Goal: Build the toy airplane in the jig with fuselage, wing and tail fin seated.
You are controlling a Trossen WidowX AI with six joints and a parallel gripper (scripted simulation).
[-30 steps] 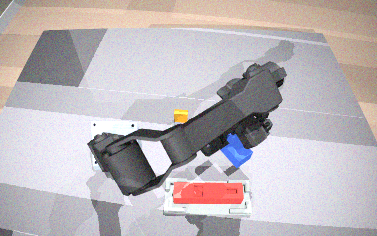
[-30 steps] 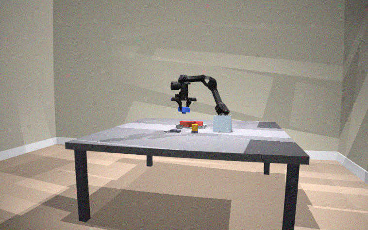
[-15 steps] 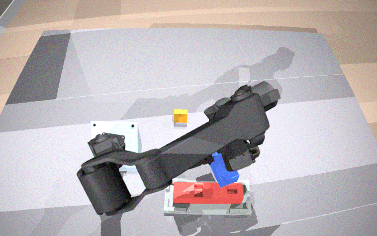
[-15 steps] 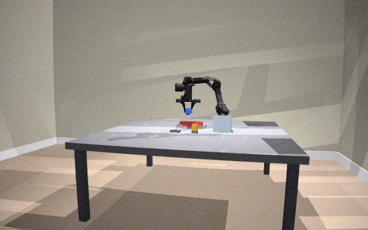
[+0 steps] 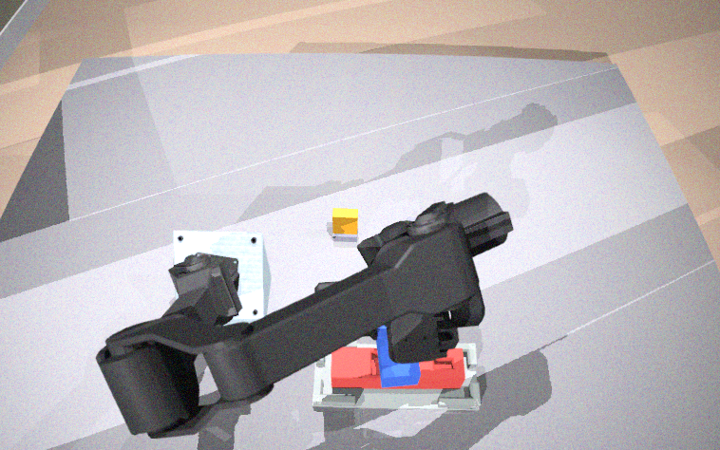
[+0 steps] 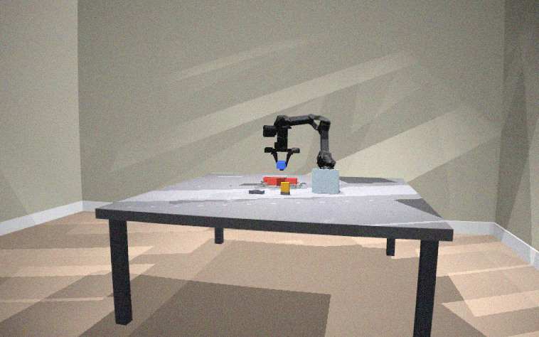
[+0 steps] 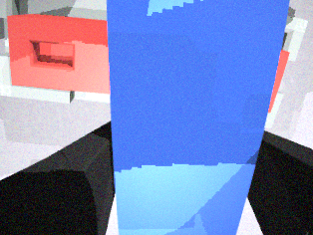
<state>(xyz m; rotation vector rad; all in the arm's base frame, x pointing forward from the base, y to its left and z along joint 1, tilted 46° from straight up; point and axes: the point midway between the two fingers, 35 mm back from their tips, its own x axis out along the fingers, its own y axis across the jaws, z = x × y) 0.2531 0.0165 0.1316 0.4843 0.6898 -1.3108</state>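
Observation:
The red fuselage (image 5: 352,368) (image 6: 274,181) (image 7: 92,80) lies in the pale cradle (image 5: 403,401) (image 7: 40,94); it looks flat. My gripper (image 6: 281,163) (image 7: 175,130) is shut on the blue wing (image 5: 401,374) (image 6: 281,166) (image 7: 184,100). The wing hangs crosswise above the fuselage, with a gap between them in the exterior view. Its tab is hidden in the wrist view, and so is the fuselage's middle. A small socket (image 7: 54,54) shows open in the fuselage top. The yellow tail fin (image 5: 345,221) (image 6: 284,186) stands upright away from the cradle, on a small holder.
A pale block (image 5: 253,278) (image 6: 325,180) under the arm's base stands to one side of the cradle. A low dark holder (image 6: 256,191) lies near the tail fin in the exterior view. The arm covers part of the table in the top view.

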